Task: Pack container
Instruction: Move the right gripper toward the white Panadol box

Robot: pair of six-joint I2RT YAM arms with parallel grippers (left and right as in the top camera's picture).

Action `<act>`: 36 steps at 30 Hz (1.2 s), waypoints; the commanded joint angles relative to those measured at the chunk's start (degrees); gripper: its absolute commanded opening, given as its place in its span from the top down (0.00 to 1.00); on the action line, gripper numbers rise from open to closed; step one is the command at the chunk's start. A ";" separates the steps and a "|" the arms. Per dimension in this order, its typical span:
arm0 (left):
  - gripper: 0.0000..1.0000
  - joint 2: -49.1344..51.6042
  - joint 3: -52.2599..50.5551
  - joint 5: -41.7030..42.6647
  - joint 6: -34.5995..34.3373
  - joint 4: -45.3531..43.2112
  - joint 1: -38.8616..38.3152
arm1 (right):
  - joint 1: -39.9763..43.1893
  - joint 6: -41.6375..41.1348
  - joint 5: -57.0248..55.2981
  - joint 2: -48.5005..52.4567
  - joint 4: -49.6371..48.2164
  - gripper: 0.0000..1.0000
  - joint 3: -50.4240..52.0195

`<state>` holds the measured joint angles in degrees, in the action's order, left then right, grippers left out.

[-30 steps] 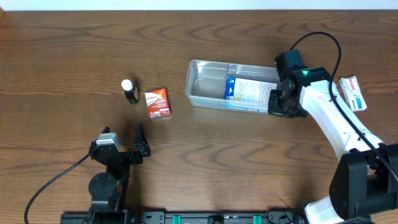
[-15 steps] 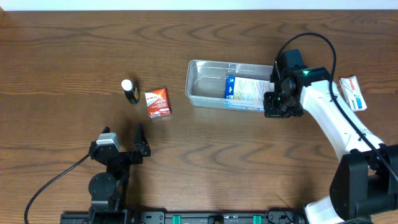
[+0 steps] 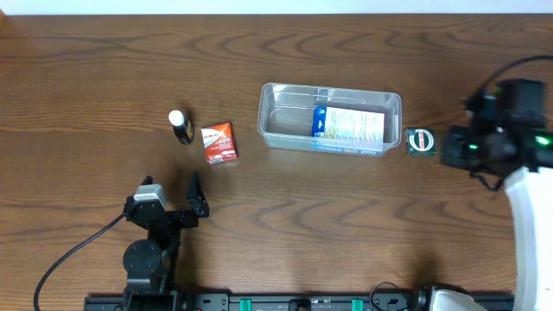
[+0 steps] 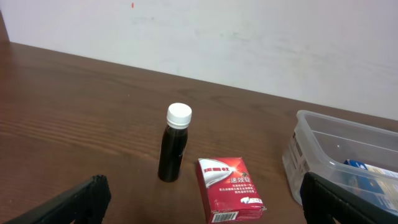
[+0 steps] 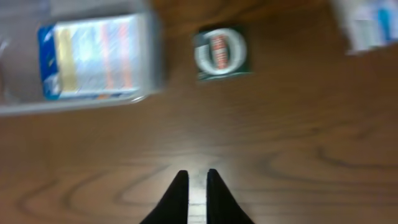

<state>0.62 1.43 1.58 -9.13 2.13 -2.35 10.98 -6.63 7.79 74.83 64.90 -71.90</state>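
One box sits in the container mid-table; the right gripper, nearly closed and empty, has pulled away, exposing a green carton beside it. Left gripper wide, idle.

The whole right wrist view is smeared by blur: the print on the blue and white flat box inside the clear plastic rectangular container cannot be read, and the small dark green square item is perhaps a tin. A white and blue package is cut off by the top right corner. In the left wrist view the container is cut by the right edge.
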 commanded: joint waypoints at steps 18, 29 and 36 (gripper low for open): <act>0.02 -0.24 -1.20 -0.09 0.55 1.86 0.02 | 4.81 1.31 -0.70 8.04 -13.16 0.29 9.09; 0.02 -0.24 -1.20 -0.09 0.52 1.86 0.02 | 4.70 10.08 1.05 11.85 -26.29 0.28 15.54; 0.02 -0.24 -1.20 -0.09 0.52 1.86 0.02 | 4.70 12.74 1.05 12.50 -32.79 0.24 18.78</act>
<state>0.64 1.43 1.58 -9.13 2.15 -2.35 15.53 3.68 8.21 87.05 33.01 -53.76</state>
